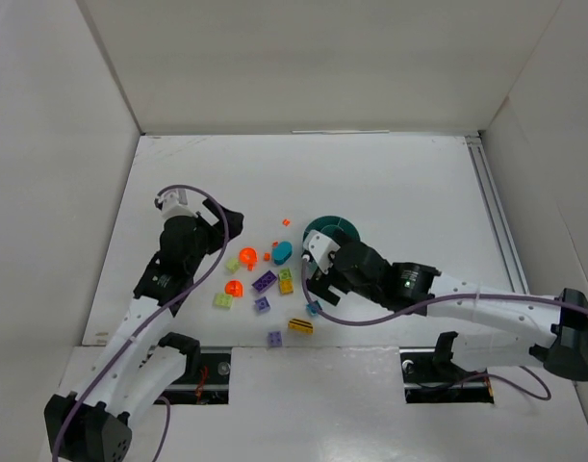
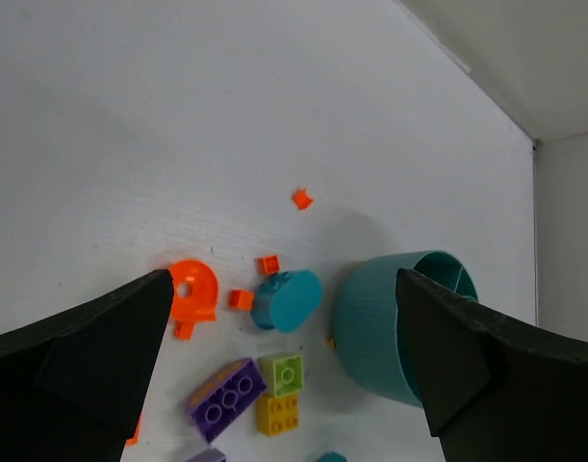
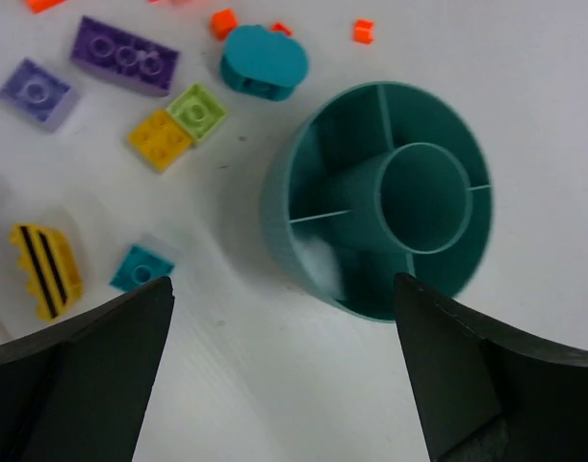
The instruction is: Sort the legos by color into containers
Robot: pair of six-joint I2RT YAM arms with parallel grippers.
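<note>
While the dish [image 3: 282, 241] holds nothing (legos [image 1: 265, 281] lie scattered beside it, toward the left gripper [image 2: 283, 276]), sorting seems unstarted; it and the right gripper [image 3: 283, 279] both gape empty, so next comes pinching one lego precisely.

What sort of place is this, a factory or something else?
Probably a robot test booth, not a factory: plain white walls box in a white table, a left arm and a right arm are bolted at its near edge, and the goods are toy bricks and a teal dish.

White arms [image 1: 130, 329], black joints [image 1: 183, 252] (purple cables [image 1: 213, 200])
</note>
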